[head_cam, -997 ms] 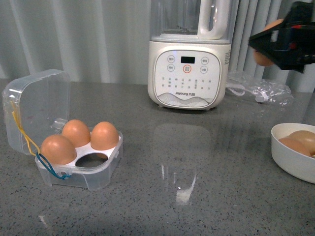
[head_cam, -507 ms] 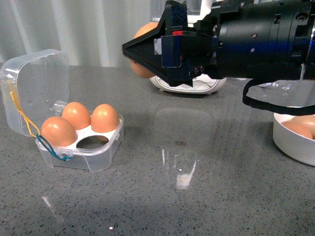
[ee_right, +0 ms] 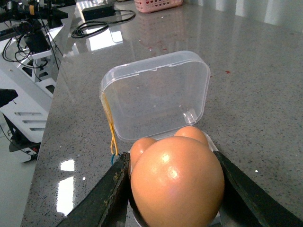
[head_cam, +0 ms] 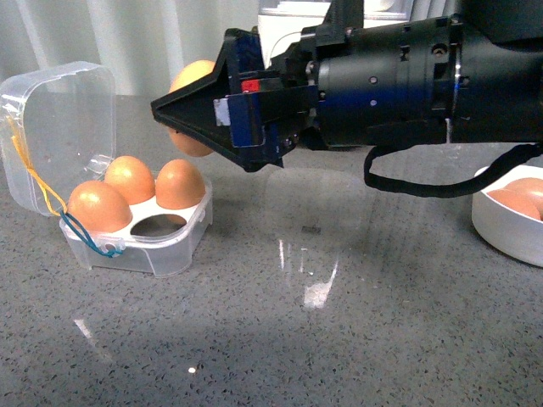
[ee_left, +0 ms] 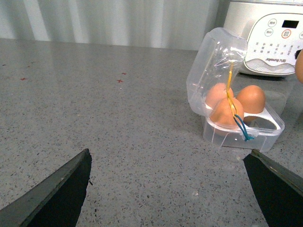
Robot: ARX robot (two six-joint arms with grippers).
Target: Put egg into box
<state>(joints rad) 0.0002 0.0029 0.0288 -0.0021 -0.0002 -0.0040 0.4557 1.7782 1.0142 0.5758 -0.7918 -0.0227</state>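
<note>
Three other eggs [head_cam: 129, 180] sit in the box [head_cam: 140, 254]; our right gripper [head_cam: 174, 114] clamps the egg [head_cam: 193, 78], largely hiding it. Left gripper [ee_left: 169, 151] jaws gape wide.

Glossy orange-brown egg [head_cam: 193, 80] in the right hand [head_cam: 174, 114], and that hand is black with a blue block and a small red spot. Below its tip, the box [head_cam: 165, 254]: clear plastic, white tray [head_cam: 193, 222], yellow loop [head_cam: 36, 185], blue loop [head_cam: 85, 237]. The tabletop [head_cam: 339, 339] is speckled grey.

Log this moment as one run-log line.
phase: carry | right gripper: shut on egg, near box | box: lid open, three eggs, one slot free | left gripper: open, empty
</note>
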